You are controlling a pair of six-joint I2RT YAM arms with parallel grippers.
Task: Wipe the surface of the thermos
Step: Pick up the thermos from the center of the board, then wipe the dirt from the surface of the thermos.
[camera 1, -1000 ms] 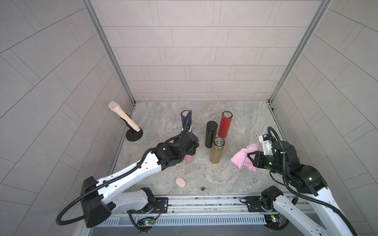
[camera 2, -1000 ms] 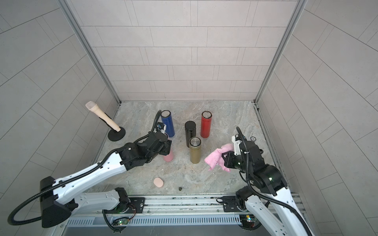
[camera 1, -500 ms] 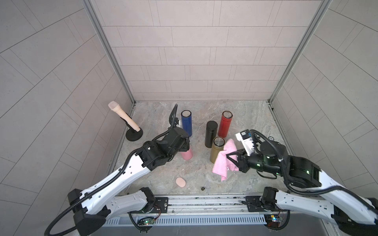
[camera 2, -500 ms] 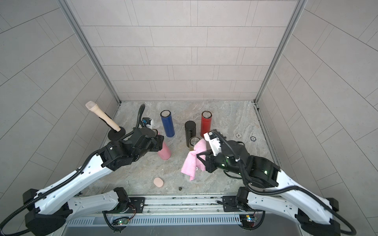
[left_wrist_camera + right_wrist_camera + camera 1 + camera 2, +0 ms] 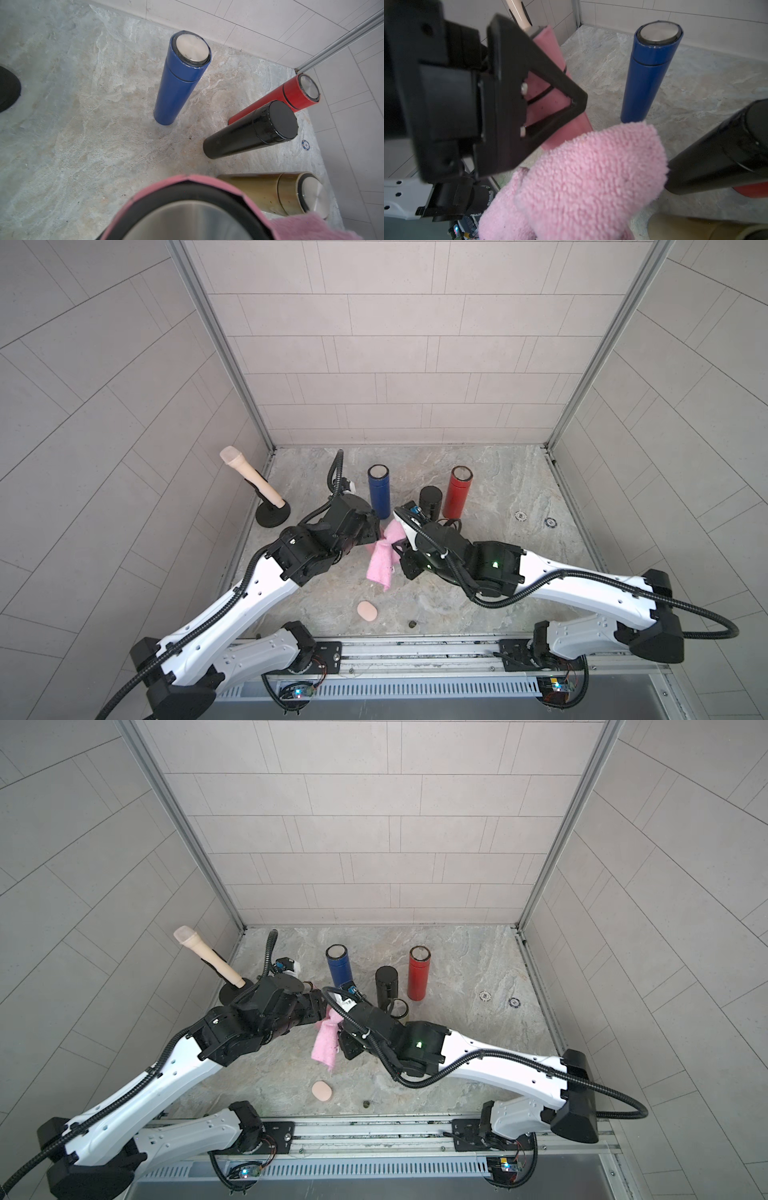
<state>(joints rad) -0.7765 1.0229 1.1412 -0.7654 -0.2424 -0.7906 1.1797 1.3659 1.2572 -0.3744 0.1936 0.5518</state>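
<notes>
1. Over the tabletop point(image 5: 498, 497), my left hand point(image 5: 372, 533) was clamped around the pink thermos point(image 5: 548, 52), which was tilted, near the blue thermos point(image 5: 379, 497).
2. My right hand point(image 5: 397, 545) was pinched shut on the pink cloth point(image 5: 382, 562), just beside that thermos.

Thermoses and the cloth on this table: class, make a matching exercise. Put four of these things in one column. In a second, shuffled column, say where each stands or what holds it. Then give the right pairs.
Column 1
1. pink thermos
2. pink cloth
3. blue thermos
4. black thermos

Column 2
A. stands right beside the red thermos
B. hangs from the right tool
C. stands free, with a silver lid
D. gripped by the left tool

Pairs: 1-D, 2-B, 3-C, 4-A
</notes>
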